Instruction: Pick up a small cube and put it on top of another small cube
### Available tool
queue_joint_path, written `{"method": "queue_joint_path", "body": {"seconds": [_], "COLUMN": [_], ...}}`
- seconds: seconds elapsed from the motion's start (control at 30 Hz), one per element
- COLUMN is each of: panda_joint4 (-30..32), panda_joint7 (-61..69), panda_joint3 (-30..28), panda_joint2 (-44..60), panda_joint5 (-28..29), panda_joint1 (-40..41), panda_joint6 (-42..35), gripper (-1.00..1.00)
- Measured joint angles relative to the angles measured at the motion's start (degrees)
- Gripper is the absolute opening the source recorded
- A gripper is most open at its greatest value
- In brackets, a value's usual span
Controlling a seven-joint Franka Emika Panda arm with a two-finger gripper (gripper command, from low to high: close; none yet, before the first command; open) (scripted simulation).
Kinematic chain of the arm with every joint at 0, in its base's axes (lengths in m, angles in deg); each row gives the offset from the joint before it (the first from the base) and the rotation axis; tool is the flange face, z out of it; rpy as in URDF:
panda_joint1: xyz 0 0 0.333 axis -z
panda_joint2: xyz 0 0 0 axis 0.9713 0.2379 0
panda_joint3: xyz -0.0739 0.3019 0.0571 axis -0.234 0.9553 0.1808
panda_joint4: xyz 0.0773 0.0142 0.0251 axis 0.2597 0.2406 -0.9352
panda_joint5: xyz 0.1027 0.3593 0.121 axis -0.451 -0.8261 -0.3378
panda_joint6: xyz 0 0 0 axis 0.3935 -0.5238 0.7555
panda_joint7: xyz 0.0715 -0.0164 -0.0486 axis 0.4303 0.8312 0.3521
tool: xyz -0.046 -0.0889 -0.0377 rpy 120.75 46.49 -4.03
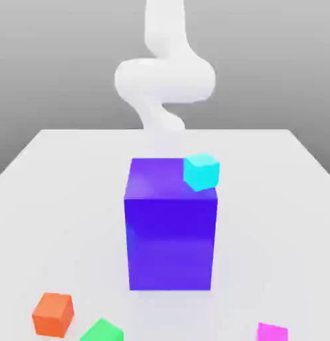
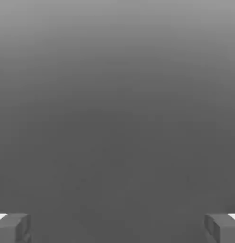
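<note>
1. The step in hand looks like the approach to the small cube (image 1: 271,332), the magenta one. It lies on the counter (image 1: 61,200) at the near edge toward the exterior view's right, and nothing touches it.
2. The jaws stand wide apart and empty; in the hand view the two fingertips (image 2: 13,228) sit far from each other with bare grey between them. That suits a grasp from above, so they are best left apart until they straddle the cube.
3. The arm (image 1: 164,76) rises behind the big blue-purple block (image 1: 171,226), which stands between it and both small cubes. A good path probably goes high over or around that block and clear of the cyan cube (image 1: 201,171) resting on its top corner.
4. The other small cube (image 1: 101,331), the green one, sits at the near edge toward the exterior view's left, just beside the orange cube (image 1: 52,314) and well apart from the magenta one.
5. A centred, square grip on the magenta cube should make the later stacking steadier.
</note>
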State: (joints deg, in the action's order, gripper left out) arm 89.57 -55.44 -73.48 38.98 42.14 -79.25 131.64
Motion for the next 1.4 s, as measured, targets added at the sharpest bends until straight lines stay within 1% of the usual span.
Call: {"method": "queue_joint_path", "body": {"seconds": [0.13, 0.33, 0.5, 0.63, 0.83, 1.0, 1.13, 1.17, 1.4], "panda_joint4": [-0.6, -1.4, -2.1, -2.6, -3.3, -3.8, -5.4, -5.8, -5.8], "panda_joint7": [8.5, 21.3, 31.7, 39.2, 48.3, 53.7, 54.9, 55.0, 55.0], "panda_joint3": [-2.3, -4.2, -4.2, -3.3, -1.8, -1.0, -0.6, -0.5, -0.5], "panda_joint2": [8.6, 21.2, 31.6, 39.8, 51.9, 61.5, 69.9, 71.6, 71.8], "panda_joint5": [-1.9, -5.3, -7.8, -8.7, -6.9, -2.2, -1.5, -1.6, -1.5], "panda_joint1": [-4.7, -9.9, -12.8, -14.9, -16.3, -17.7, -17.8, -17.7, -17.7], "panda_joint6": [2.2, 5.3, 7.8, 10.0, 13.5, 16.6, 22.3, 23.6, 23.6], "gripper": [0.00, 0.00, 0.00, 0.00, 0.00, 0.00, 0.00, -1.00, -1.00]}}
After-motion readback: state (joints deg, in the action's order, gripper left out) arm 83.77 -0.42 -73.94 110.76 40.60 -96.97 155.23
